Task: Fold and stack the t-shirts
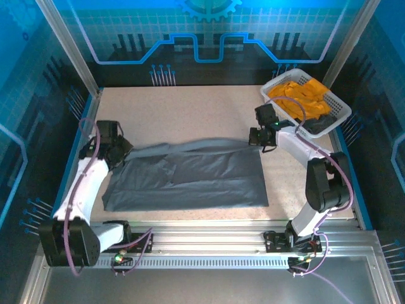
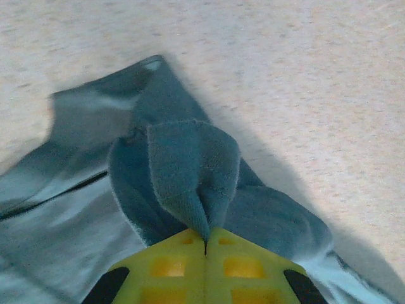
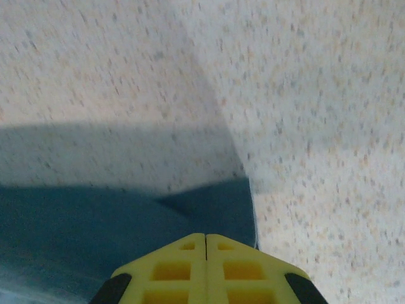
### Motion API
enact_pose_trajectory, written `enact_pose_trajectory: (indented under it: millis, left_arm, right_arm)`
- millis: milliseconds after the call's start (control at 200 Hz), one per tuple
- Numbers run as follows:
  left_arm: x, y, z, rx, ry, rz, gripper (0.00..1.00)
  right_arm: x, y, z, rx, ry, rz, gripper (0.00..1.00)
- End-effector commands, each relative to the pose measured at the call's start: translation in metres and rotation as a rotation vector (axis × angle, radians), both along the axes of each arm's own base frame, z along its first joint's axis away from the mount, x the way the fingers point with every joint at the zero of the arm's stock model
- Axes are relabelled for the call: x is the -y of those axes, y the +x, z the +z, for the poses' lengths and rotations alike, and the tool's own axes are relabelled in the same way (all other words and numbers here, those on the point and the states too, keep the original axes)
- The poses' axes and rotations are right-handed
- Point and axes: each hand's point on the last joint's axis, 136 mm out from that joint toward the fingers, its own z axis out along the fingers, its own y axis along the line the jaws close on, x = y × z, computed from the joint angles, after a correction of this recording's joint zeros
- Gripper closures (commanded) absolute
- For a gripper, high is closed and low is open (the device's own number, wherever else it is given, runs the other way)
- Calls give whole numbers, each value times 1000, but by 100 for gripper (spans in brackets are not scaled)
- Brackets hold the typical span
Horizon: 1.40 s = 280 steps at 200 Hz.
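While both of my grippers are clamping down on it, the grey t-shirt (image 1: 190, 180) is lying stretched between them, its long axis running straight across from my left gripper (image 1: 119, 151) to my right gripper (image 1: 263, 140). My left jaws are pressing fully together on a bunched tuft of the cloth, which is puffing up in a rounded fold just ahead of the yellow fingertips (image 2: 180, 269); beyond that tuft a loose corner of the shirt is pointing away from my jaws across the table (image 1: 190, 114). My right jaws are closing tight too, and the shirt's edge is running in under their tips (image 3: 174, 272), so that the cloth is spreading off to the left of those jaws while bare speckled tabletop is showing ahead of them and to their right. Between my two sets of jaws the shirt's far edge is gathering into a long, slightly raised ridge, and from that ridge the rest of the cloth is falling back toward my bases and lying flat, with a few creases slanting across it. I cannot tell which end is the collar and which the hem. Beyond my right jaws and off to their right, well apart from the grey shirt, the orange-yellow t-shirts (image 1: 300, 94) are sitting heaped inside a white lattice basket (image 1: 339, 118).
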Motion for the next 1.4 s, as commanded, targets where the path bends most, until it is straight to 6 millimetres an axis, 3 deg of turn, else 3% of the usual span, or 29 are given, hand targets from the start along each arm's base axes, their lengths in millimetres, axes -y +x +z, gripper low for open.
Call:
enact_pose_trajectory:
  millis: [0, 135, 280, 505, 820, 1120, 1195, 1290, 1346, 1396]
  left_arm:
    - [-18, -49, -22, -115, 54, 125, 100]
    - [-24, -87, -34, -155, 69, 211, 100]
    - [-22, -103, -48, -184, 52, 231, 100]
    - [-22, -113, -53, -204, 56, 237, 100]
    - [-15, -122, -77, -270, 13, 239, 100]
    - [-17, -126, -81, -306, 33, 233, 100]
    - [-16, -127, -84, -316, 26, 232, 100]
    - [-15, -128, -85, -319, 21, 236, 100]
    - [-15, -126, -83, -311, 20, 235, 87]
    - [-14, -123, -79, -301, 16, 229, 66]
  right_arm:
    - [-5, -8, 6, 48, -4, 29, 100]
    - [-5, -21, -5, 25, -14, 36, 100]
    - [-7, -35, -13, 0, -30, 48, 100]
    - [-2, -54, -20, -25, -63, 31, 99]
    - [6, -75, -25, -60, -87, 2, 95]
    - [14, -105, -32, -117, -80, -74, 87]
    - [14, -107, -31, -114, -52, -88, 75]
    - [14, -107, -30, -130, -35, -105, 74]
    - [16, -106, -27, -129, -30, -125, 74]
    - [18, -103, -25, -124, -16, -142, 73]
